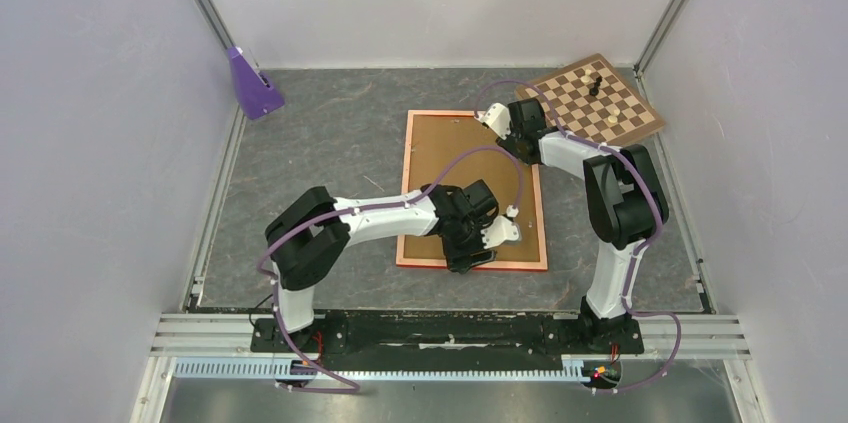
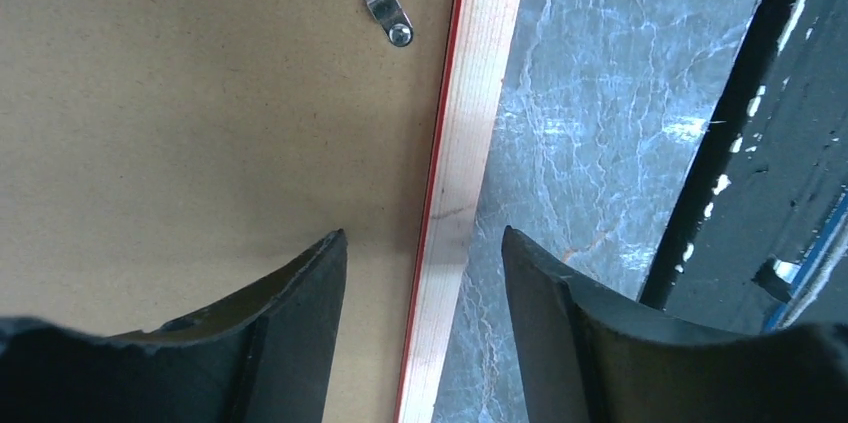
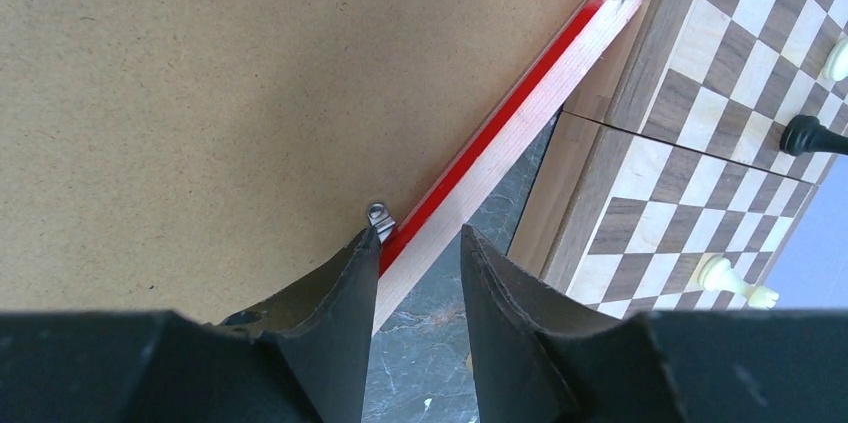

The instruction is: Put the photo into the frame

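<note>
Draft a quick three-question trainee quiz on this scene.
1. True or false: the chessboard lies at the near left corner of the table.
2. What fills the frame, facing up? A) brown backing board B) mountain print C) bare glass
3. Fill in: one finger of the left pincer is over the board, the other over the ____.

Key: 1 false, it sits far right. 2 A. 3 table.

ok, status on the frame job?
Left gripper open astride frame, near rail. Right gripper closed on right rail, by clip. Backing board in frame, photo not visible. Chessboard crowds far corner.
</note>
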Controlling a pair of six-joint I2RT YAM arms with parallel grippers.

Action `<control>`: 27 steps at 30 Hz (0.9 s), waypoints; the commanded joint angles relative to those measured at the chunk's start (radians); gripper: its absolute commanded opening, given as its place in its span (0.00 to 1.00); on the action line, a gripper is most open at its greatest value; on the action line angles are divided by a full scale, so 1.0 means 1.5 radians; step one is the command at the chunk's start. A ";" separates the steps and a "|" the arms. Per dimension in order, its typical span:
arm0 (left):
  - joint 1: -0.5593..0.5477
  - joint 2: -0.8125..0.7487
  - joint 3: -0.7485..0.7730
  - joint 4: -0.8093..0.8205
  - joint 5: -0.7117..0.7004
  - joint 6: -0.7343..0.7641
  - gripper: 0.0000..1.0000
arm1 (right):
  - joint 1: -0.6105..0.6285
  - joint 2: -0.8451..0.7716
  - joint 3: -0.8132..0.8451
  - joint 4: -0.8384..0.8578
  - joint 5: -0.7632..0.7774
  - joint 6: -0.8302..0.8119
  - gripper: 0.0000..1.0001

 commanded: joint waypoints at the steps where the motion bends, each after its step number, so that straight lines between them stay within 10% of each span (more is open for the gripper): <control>1: -0.012 0.008 -0.015 0.030 -0.038 0.035 0.60 | -0.005 0.000 0.001 -0.001 -0.024 0.007 0.39; 13: -0.027 0.011 -0.063 0.024 -0.014 0.044 0.04 | -0.010 0.012 0.012 0.004 -0.004 -0.017 0.39; 27: -0.033 0.005 -0.107 0.013 0.033 0.056 0.02 | -0.010 0.037 0.030 0.038 0.060 -0.070 0.39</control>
